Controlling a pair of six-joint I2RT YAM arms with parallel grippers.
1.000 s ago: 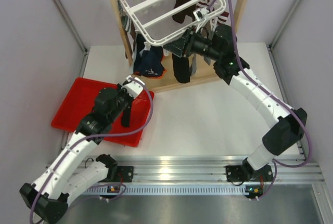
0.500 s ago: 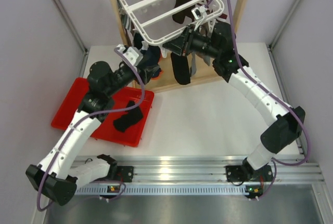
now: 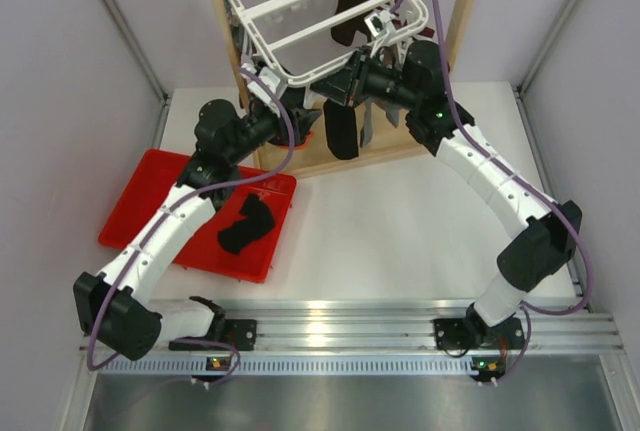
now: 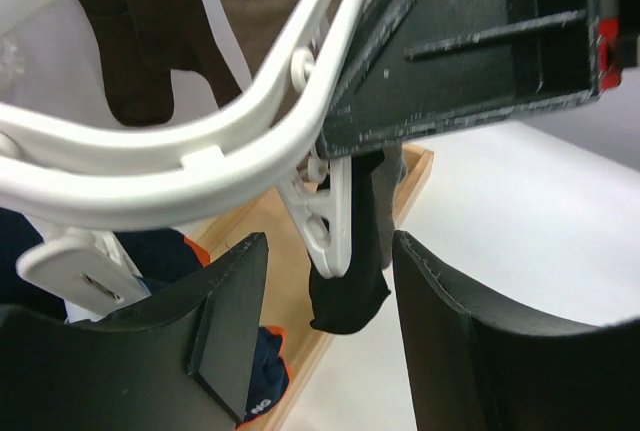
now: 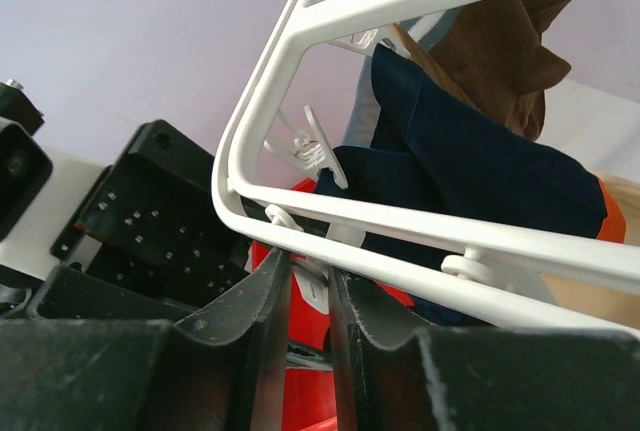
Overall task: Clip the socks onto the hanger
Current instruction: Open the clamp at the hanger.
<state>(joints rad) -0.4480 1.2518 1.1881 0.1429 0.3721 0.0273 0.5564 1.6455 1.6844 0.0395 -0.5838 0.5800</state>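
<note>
The white hanger [image 3: 300, 16] hangs inside a wooden frame, with dark brown socks [image 5: 500, 41] clipped further back. One black sock [image 3: 340, 136] dangles behind an empty white clip [image 4: 325, 216] at the rack's near corner. My left gripper [image 4: 326, 256] is open, its jaws standing either side of that clip and sock [image 4: 350, 291] without touching them. My right gripper [image 5: 310, 271] is shut on a white clip [image 5: 316, 291] just under the rack's rim [image 5: 400, 226]. Another black sock [image 3: 245, 226] lies loose in the red tray [image 3: 140, 211].
The light wooden post frame [image 3: 225, 41] and its base board [image 3: 385, 154] surround the hanger. Navy fabric with orange trim [image 5: 470, 151] hangs behind the rim. Both grippers crowd the same rack corner, the right one's black body [image 4: 480, 41] just above the left's jaws.
My left gripper opened and dropped the black sock into the red tray, then rose to the hanger's near corner. The right gripper closed tighter on its clip.
</note>
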